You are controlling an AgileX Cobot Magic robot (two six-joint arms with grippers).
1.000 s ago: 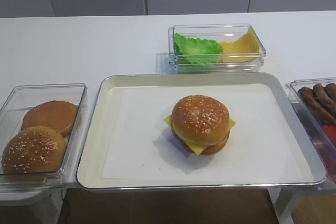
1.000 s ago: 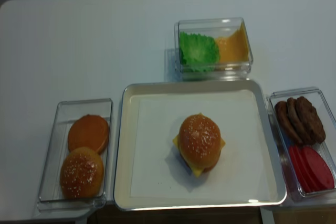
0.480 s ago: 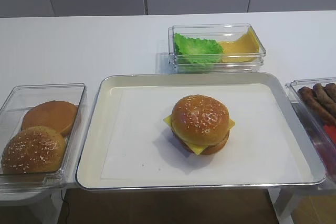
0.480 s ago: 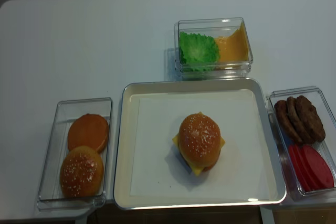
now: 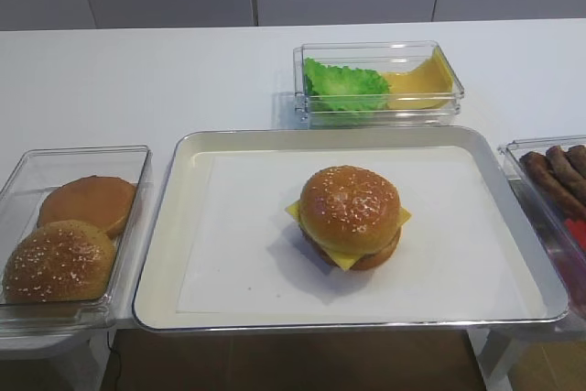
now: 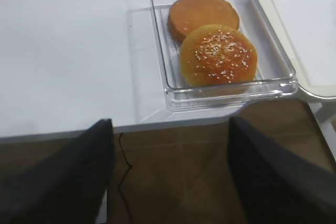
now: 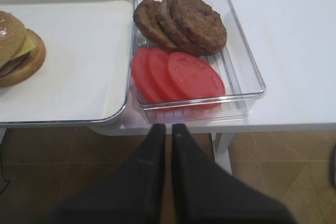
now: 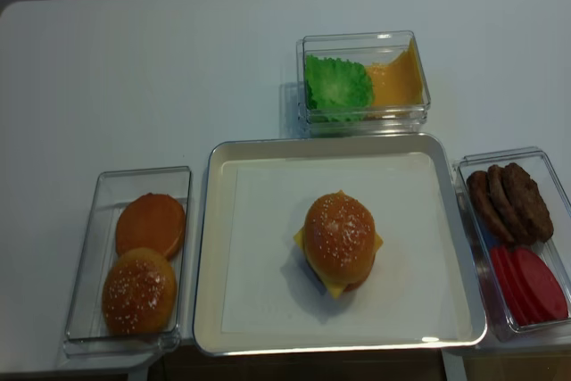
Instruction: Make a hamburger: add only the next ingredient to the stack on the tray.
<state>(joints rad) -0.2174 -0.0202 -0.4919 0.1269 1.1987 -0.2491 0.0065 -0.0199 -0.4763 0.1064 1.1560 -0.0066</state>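
Observation:
The hamburger (image 5: 349,217) stands near the middle of the paper-lined silver tray (image 5: 157,254): bun base, dark patty, yellow cheese slice with overhanging corners. A sesame-seeded bun top (image 8: 338,231) sits on the stack. Its right side shows in the right wrist view as the hamburger (image 7: 16,48). A second seeded bun (image 6: 218,55) lies in the clear box (image 6: 160,51) left of the tray, beside a smooth bun half (image 6: 203,14). My left gripper (image 6: 170,124) hangs open and empty off the table's front edge, below that box. My right gripper (image 7: 168,128) is shut and empty, below the box at the right.
A clear box (image 5: 449,61) behind the tray holds green lettuce (image 5: 343,84) and yellow cheese (image 5: 419,81). At the right, another clear box (image 7: 247,61) holds dark patties (image 7: 181,22) and red tomato slices (image 7: 176,74). Brown floor lies below the table edge.

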